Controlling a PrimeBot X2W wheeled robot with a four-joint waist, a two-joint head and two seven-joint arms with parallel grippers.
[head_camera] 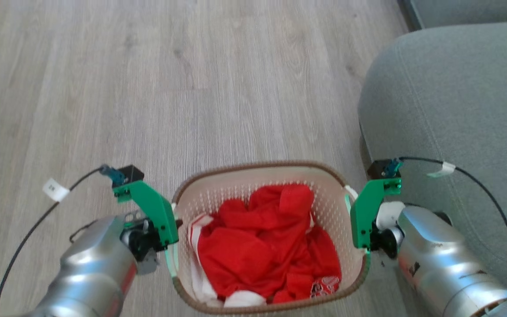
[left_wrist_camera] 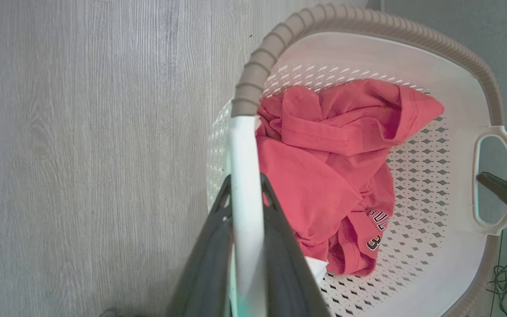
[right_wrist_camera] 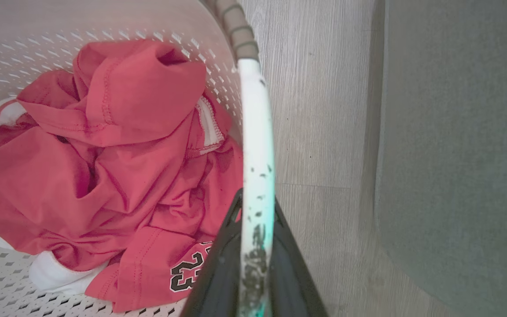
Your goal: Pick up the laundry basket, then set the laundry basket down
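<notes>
Cream-white perforated plastic laundry basket (head_camera: 236, 189) with brown woven-look rim: lower centre of head frame, crumpled red jersey (head_camera: 262, 246) inside, grey fabric sofa (head_camera: 456, 110) at frame right. Left end effector (left_wrist_camera: 244, 185) pinches its left white handle (left_wrist_camera: 245, 149), right end effector (right_wrist_camera: 257, 198) pinches the right white handle (right_wrist_camera: 257, 123).

The laundry basket (head_camera: 271, 169) sits low in the middle of the head view over a pale wood floor (head_camera: 148, 88), with a crumpled red garment (head_camera: 262, 246) and some white cloth inside. The left gripper (head_camera: 170, 252) presses against its left side and the right gripper (head_camera: 361, 237) against its right, at the white handles, under green camera mounts. A grey sofa (head_camera: 456, 101) stands close beside the right arm.
</notes>
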